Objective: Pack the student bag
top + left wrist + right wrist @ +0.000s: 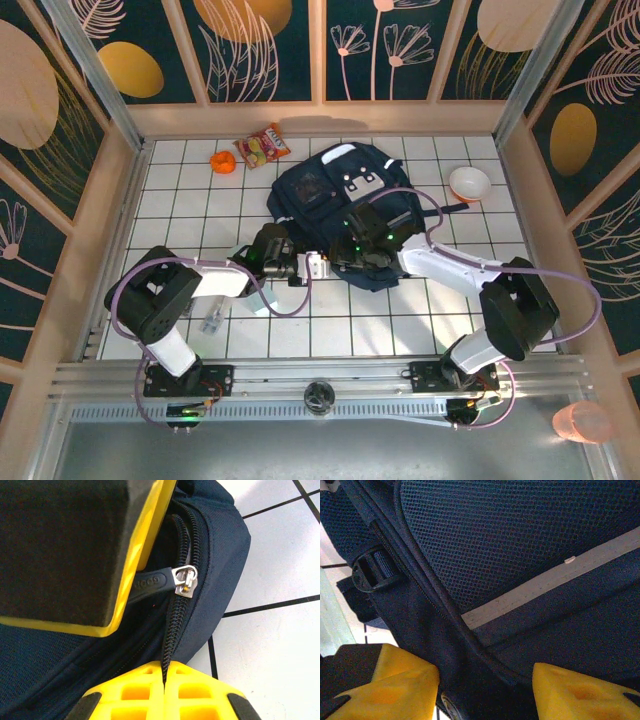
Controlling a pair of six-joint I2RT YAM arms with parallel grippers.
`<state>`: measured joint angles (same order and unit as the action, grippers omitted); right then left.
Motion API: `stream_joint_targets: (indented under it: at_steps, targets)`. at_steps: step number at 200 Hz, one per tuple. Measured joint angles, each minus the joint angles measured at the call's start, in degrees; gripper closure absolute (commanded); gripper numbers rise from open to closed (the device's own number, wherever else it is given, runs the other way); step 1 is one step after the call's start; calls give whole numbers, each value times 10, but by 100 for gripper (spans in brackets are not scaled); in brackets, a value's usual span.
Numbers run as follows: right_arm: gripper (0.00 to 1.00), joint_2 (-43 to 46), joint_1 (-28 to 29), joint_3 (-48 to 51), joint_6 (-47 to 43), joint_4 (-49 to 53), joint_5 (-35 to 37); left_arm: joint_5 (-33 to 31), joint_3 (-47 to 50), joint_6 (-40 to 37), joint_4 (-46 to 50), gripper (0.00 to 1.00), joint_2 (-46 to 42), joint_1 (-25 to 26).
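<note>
The student bag [345,190], dark navy with grey buckle patches, lies in the middle of the tiled table. My left gripper [303,268] is at its near-left edge. In the left wrist view the left gripper [164,669] is shut, with the bag's black zipper tape [172,625] pinched between its yellow tips. The silver zipper slider [186,581] sits just above them. My right gripper [354,250] rests on the bag's near edge. In the right wrist view the right gripper [485,687] has its fingers apart, and navy bag fabric [520,545] fills the gap and touches both.
A snack packet [262,147] and a small orange object [222,161] lie at the back left. A white bowl [469,183] stands right of the bag. A small clear item [212,322] lies by the left arm. My right gripper's black-and-yellow finger [65,555] presses on the bag near the slider.
</note>
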<state>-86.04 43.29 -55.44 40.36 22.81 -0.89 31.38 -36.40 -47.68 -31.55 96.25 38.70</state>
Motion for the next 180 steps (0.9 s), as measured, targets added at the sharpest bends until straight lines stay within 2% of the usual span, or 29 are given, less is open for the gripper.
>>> stream_joint_targets:
  at_steps: [58,117,180]
  targets:
    - [55,0,32,-1,17,14,44,-6,0,7,0,100,-5,1]
    - [72,-1,70,-20,56,38,111,-7,0,9,-1,100,-7,1]
    - [85,12,78,-22,85,52,165,-11,0,15,-11,100,-7,3]
